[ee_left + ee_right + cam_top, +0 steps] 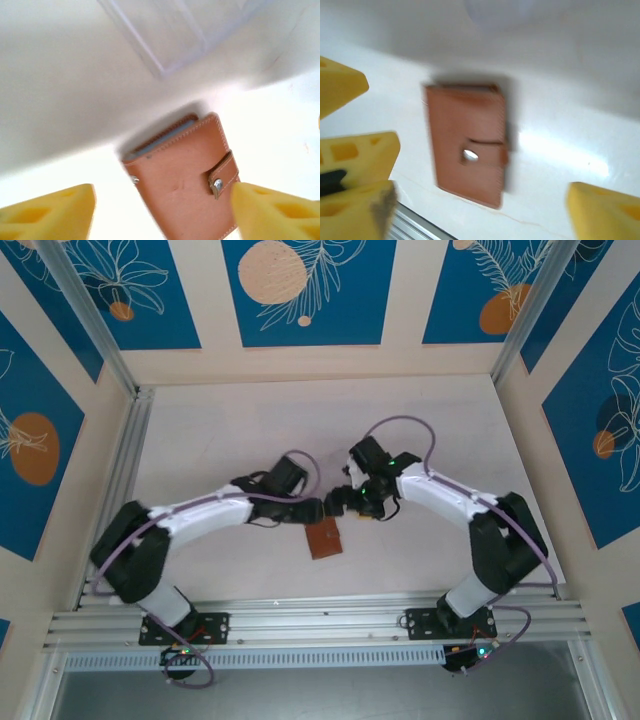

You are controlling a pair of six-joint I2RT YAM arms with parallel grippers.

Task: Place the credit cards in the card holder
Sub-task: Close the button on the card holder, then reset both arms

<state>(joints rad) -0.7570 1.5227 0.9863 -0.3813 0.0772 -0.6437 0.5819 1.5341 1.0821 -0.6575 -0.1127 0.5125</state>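
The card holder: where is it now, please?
In the top view it lies closed on the table, centred near the front rail, below the left gripper and right gripper.

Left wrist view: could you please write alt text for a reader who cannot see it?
A closed brown wallet, tab clasp snapped, lies on the white table between the yellow fingertips of the open left claw. A blue-grey lining shows at its top edge, and a clear box sits blurred beyond it.
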